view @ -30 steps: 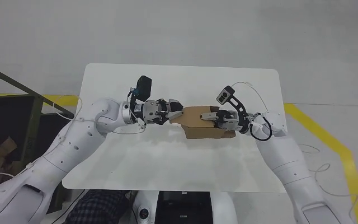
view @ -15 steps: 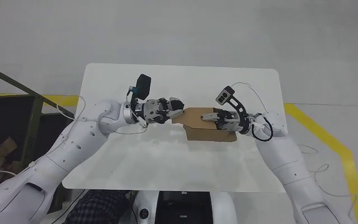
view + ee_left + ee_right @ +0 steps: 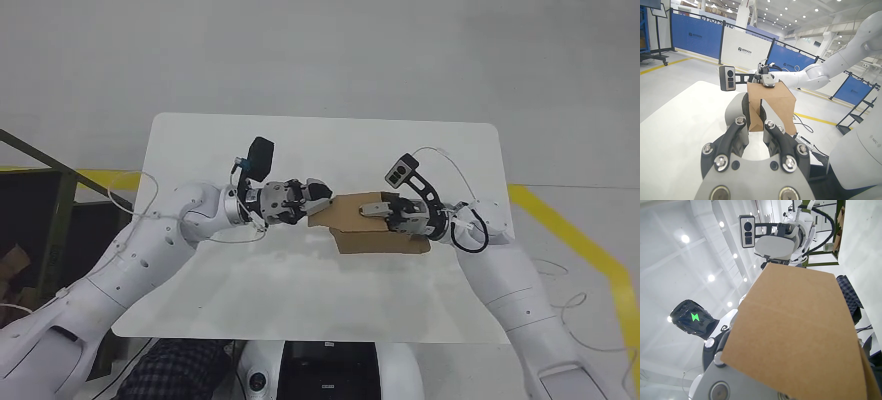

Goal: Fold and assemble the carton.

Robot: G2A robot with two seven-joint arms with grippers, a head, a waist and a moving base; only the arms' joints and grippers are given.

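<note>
A brown carton (image 3: 375, 225) is held above the middle of the white table (image 3: 300, 150), with an arm at each end. In the left wrist view my left gripper (image 3: 755, 115) is shut on a folded flap at the near end of the carton (image 3: 772, 102). It sits at the carton's left end in the top view (image 3: 316, 197). My right gripper (image 3: 372, 208) holds the carton's upper wall from the right, one finger lying on top of the panel (image 3: 768, 83). The flat carton panel (image 3: 795, 321) hides the right gripper's own fingers in its wrist view.
The table's edges lie well away from both grippers, with bare surface in front of and behind the carton. A dark metal frame (image 3: 40, 190) stands off the table's left side. Yellow floor tape (image 3: 545, 210) runs at the right.
The carton and both grippers have shifted slightly to the right. Both grips are unchanged.
</note>
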